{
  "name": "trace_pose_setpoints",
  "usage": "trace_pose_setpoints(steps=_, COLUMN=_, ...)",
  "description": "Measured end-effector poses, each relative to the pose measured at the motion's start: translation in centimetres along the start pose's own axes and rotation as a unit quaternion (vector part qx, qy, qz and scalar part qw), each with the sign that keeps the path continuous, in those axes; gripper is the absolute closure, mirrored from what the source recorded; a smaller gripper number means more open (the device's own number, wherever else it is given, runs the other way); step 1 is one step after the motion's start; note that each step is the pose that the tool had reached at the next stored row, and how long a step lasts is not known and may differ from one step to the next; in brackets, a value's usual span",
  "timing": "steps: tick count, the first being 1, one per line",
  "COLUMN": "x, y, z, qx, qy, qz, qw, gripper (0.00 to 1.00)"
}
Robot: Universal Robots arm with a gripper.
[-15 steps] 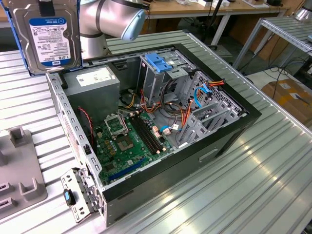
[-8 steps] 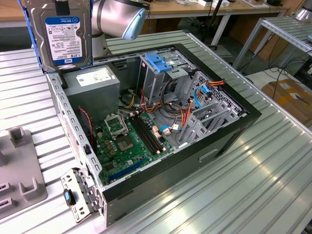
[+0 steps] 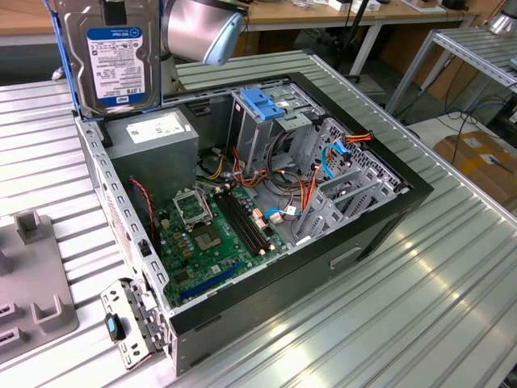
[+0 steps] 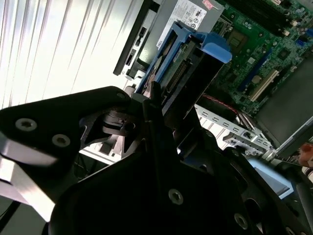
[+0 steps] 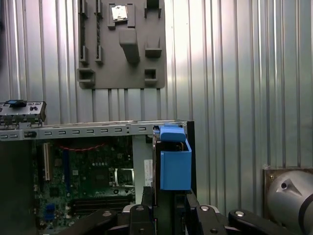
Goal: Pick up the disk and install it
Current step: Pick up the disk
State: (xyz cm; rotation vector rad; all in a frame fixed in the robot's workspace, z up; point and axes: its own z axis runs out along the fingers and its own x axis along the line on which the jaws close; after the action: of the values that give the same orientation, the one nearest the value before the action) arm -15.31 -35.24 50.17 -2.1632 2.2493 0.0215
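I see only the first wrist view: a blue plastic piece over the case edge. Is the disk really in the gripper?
Observer: Yes. In the second wrist view the gripper is shut on the disk.
Operator: Where is it, relative to the case?
Observer: In the exterior view it hangs upright above the corner of the case, over the power supply, with its label facing the camera.
Operator: And the drive cage?
Observer: The cage with the blue latch stands to the exterior view's right of the disk, apart from it.
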Motion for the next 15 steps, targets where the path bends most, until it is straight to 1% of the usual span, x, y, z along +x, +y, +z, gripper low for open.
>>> trace_pose_setpoints(steps=2, x=-0.02, y=-0.62, z=0.01, qx=0.0000, qy=0.0000, qz=0.000, qw=1.00000, gripper=0.65)
trace_pose_setpoints(steps=3, x=-0.05, y=-1.31, z=0.01, qx=0.0000, qy=0.0000, qz=0.000, qw=1.00000, gripper=0.65)
trace_pose_setpoints(steps=4, x=-0.07, y=-1.85, z=0.01, qx=0.0000, qy=0.0000, qz=0.000, qw=1.00000, gripper=0.65)
trace_pose_setpoints(steps=7, x=-0.16, y=-4.25, z=0.03, qx=0.0000, qy=0.0000, qz=0.000, qw=1.00000, gripper=0.65)
trace_pose_setpoints(steps=8, x=-0.19, y=-4.84, z=0.03, qx=0.0000, qy=0.0000, qz=0.000, qw=1.00000, gripper=0.65)
trace_pose_setpoints(steps=9, x=-0.23, y=-5.84, z=0.04, qx=0.0000, qy=0.0000, qz=0.000, qw=1.00000, gripper=0.65)
trace_pose_setpoints(steps=10, x=-0.25, y=-6.49, z=0.04, qx=0.0000, qy=0.0000, qz=0.000, qw=1.00000, gripper=0.65)
trace_pose_setpoints(steps=11, x=-0.27, y=-6.92, z=0.04, qx=0.0000, qy=0.0000, qz=0.000, qw=1.00000, gripper=0.65)
trace_pose_setpoints(steps=12, x=-0.29, y=-7.49, z=0.04, qx=0.0000, qy=0.0000, qz=0.000, qw=1.00000, gripper=0.65)
trace_pose_setpoints(steps=13, x=-0.31, y=-7.87, z=0.05, qx=0.0000, qy=0.0000, qz=0.000, qw=1.00000, gripper=0.65)
trace_pose_setpoints(steps=14, x=-0.34, y=-8.62, z=0.05, qx=0.0000, qy=0.0000, qz=0.000, qw=1.00000, gripper=0.65)
trace_pose_setpoints(steps=15, x=-0.37, y=-9.57, z=0.05, qx=0.0000, qy=0.0000, qz=0.000, qw=1.00000, gripper=0.65)
